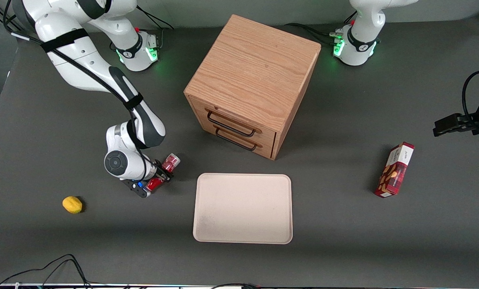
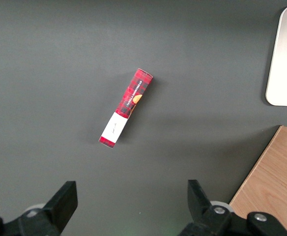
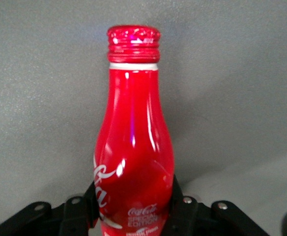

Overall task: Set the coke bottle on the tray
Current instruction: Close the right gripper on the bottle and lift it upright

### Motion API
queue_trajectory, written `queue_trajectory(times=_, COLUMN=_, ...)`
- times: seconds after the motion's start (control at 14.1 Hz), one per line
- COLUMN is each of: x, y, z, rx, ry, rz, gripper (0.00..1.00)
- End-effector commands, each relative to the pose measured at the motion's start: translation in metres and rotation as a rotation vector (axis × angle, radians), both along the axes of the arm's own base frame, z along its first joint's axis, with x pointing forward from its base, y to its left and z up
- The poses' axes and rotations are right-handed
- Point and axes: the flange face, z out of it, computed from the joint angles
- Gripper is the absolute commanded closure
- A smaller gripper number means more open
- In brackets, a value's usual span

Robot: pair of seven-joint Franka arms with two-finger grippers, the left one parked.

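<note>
Small slim red coke bottle point(image 1: 164, 173) with red cap lies tilted in the lower left of the front view, clamped at its lower body by the right arm's black two-finger gripper point(image 1: 157, 179); base end points up-right toward the wooden cabinet, cap end down-left under the gripper and wrist. Cannot tell whether it rests on the desk or is lifted just off it. It is not on the tray. In the right wrist view the coke bottle point(image 3: 133, 152) fills the centre, fingers point(image 3: 183, 209) pressed on both sides of its lower body; its base is cut off by the frame edge. Readable: white script "Coca-Cola" partly cut off, small "Coca-Cola SPECIAL EDITION" below; the lowest line is too small to read.

Large flat beige rectangular tray point(image 1: 243, 237) with rounded corners sits lower centre, beside the bottle, apart from it, nothing on it. Only a corner of the tray point(image 2: 283, 73) shows in the left wrist view.

Light oak wooden two-drawer cabinet point(image 1: 255, 80) with dark wire handles stands upper centre, above the tray. Small yellow lemon-like fruit point(image 1: 72, 204) at lower left, near the gripper. Red tartan rectangular snack box point(image 1: 395, 169) at the right, toward the parked arm's end; print unreadable. Dark grey desk point(image 1: 384, 249) carries all.
</note>
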Motion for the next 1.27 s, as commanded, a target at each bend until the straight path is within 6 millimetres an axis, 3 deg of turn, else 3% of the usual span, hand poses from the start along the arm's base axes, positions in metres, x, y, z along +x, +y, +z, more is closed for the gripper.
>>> queue_trajectory(times=0.0, x=0.0, y=0.002, z=0.017, rx=-0.014, ry=-0.033, rz=0.0, gripper=1.0)
queue_trajectory(times=0.07, x=0.004, y=0.003, z=0.027, rx=-0.008, ry=-0.049, rz=0.007, gripper=1.0)
queue_trajectory(times=0.21, x=0.015, y=0.004, z=0.069, rx=-0.007, ry=-0.073, rz=0.047, gripper=1.0)
queue_trajectory(times=0.49, x=0.03, y=0.005, z=0.201, rx=0.013, ry=-0.132, rz=0.267, gripper=1.0)
queue_trajectory(times=0.64, x=0.047, y=0.007, z=0.267, rx=0.01, ry=-0.142, rz=0.362, gripper=1.0)
queue_trajectory(times=0.71, x=0.054, y=0.016, z=0.293, rx=-0.001, ry=-0.14, rz=0.413, gripper=1.0)
queue_trajectory(times=0.78, x=0.059, y=0.042, z=0.32, rx=0.01, ry=-0.159, rz=0.46, gripper=1.0)
queue_trajectory(times=0.85, x=0.068, y=0.053, z=0.331, rx=0.027, ry=-0.18, rz=0.479, gripper=1.0)
queue_trajectory(times=0.99, x=0.074, y=0.107, z=0.32, rx=0.122, ry=-0.224, rz=0.571, gripper=1.0)
queue_trajectory(times=1.13, x=0.09, y=0.133, z=0.27, rx=0.178, ry=-0.257, rz=0.593, gripper=1.0)
queue_trajectory(times=1.2, x=0.099, y=0.142, z=0.229, rx=0.194, ry=-0.255, rz=0.595, gripper=1.0)
